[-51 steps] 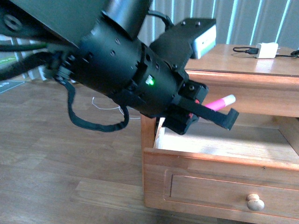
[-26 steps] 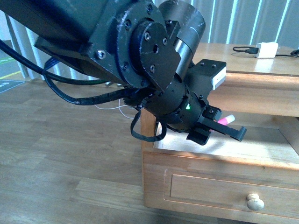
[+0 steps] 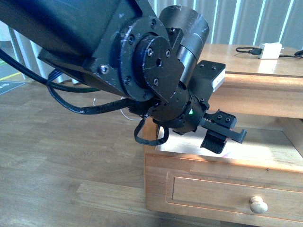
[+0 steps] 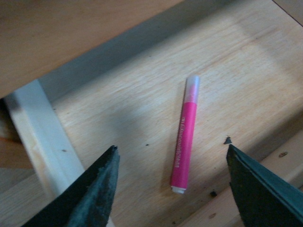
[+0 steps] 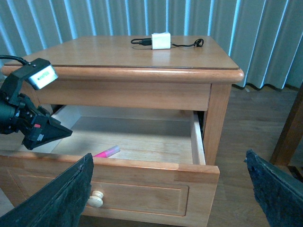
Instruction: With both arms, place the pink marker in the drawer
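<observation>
The pink marker (image 4: pixel 184 137) lies flat on the light wood floor of the open drawer (image 4: pixel 118 109), its pale cap pointing away from the front. My left gripper (image 4: pixel 171 152) is open and empty just above it, one finger on each side. In the front view the left gripper (image 3: pixel 225 135) hangs over the drawer (image 3: pixel 222 184) and hides the marker. In the right wrist view the marker (image 5: pixel 106 152) shows behind the drawer front (image 5: pixel 142 184), close to the left gripper (image 5: pixel 42 132). My right gripper (image 5: pixel 169 160) is open and empty, in front of the drawer and apart from it.
The drawer's round knob (image 3: pixel 258 205) is on its front panel. A white charger block (image 3: pixel 270 50) with a black cable lies on the nightstand top (image 5: pixel 142 54). Striped curtains hang behind. The floor is wood planks (image 3: pixel 71 156). A dark furniture leg (image 5: pixel 289 132) stands beside the nightstand.
One second ago the left gripper held the pink marker above the drawer. It has since lowered into the drawer and opened, and the marker now lies on the drawer floor.
</observation>
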Controlling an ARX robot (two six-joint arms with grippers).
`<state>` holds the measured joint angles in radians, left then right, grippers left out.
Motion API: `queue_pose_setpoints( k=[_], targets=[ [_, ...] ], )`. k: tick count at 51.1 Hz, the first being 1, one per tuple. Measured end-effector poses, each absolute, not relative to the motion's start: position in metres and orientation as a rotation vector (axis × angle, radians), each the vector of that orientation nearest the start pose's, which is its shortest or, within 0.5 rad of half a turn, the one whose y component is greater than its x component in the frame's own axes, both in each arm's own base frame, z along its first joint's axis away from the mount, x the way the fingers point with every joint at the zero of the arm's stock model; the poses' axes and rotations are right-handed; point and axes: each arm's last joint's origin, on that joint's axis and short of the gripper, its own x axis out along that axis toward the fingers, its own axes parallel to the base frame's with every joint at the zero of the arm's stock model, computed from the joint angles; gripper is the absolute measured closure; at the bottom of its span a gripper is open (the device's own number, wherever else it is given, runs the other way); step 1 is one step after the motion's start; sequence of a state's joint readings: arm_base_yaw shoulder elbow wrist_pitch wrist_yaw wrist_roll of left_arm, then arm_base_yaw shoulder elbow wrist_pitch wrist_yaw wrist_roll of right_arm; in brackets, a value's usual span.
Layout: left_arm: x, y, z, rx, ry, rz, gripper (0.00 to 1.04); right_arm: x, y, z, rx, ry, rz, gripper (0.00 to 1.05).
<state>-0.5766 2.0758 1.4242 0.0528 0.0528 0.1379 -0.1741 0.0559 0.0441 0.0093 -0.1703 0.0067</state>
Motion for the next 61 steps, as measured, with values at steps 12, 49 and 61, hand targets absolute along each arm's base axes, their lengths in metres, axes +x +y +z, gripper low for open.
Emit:
queue_pose_setpoints(
  k=[12,49,61],
  targets=[
    [0.367,-0.218,0.208,0.267,0.434,-0.583,0.05,0.098,-0.012,0.175,0.007,0.002,-0.004,0.09],
    [0.188,-0.073,0.244,0.078,0.196,-0.308,0.06,0.098,-0.012,0.175,0.007,0.002,-0.004,0.09],
    [0.148,-0.051,0.220,-0.004,0.200,-0.225,0.06,0.098,-0.012,0.175,0.007,0.002,-0.004,0.09]
  ],
)
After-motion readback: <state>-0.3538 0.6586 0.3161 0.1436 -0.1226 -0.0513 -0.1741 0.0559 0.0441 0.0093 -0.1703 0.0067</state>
